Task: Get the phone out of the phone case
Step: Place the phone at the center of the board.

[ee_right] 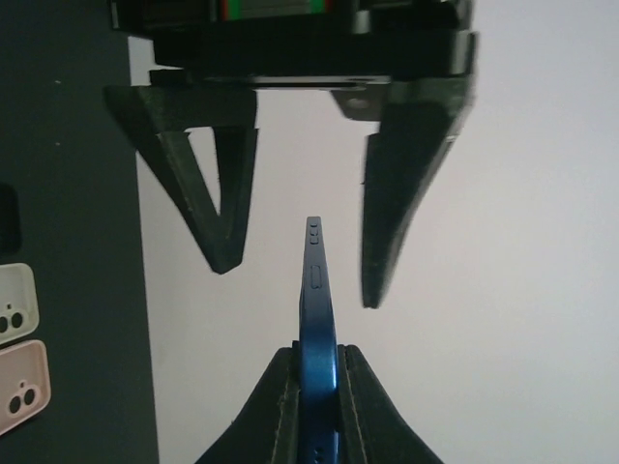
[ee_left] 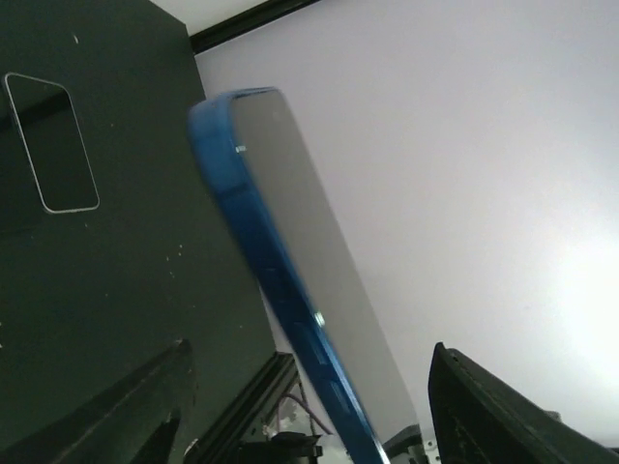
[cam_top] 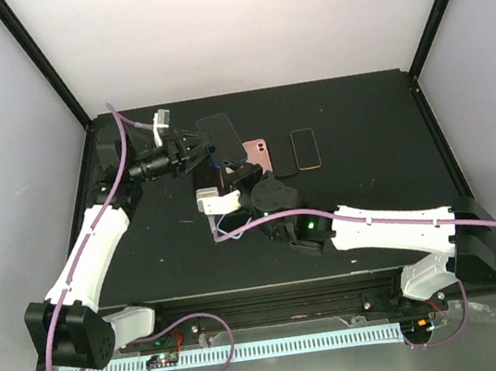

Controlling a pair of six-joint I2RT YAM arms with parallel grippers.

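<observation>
The phone [ee_left: 311, 242], screen grey, sits in a blue phone case [ee_left: 253, 242] and is held up off the black table on edge. My right gripper [ee_right: 317, 365] is shut on the case's lower end; the case's edge [ee_right: 315, 290] rises between its pads. My left gripper [ee_left: 309, 353] is open and straddles the phone's other end, with a gap on each side. Its fingers [ee_right: 221, 193] hang either side of the case in the right wrist view. From above, the left gripper [cam_top: 203, 145] meets the phone [cam_top: 222, 135] from the left and the right gripper [cam_top: 230, 169] from below.
A pink case [cam_top: 259, 156] and a phone with a light rim [cam_top: 305, 148] lie on the table [cam_top: 367, 168] right of the grippers. A white case [ee_right: 14, 304] lies beside the pink case [ee_right: 19, 391]. The back wall is close behind.
</observation>
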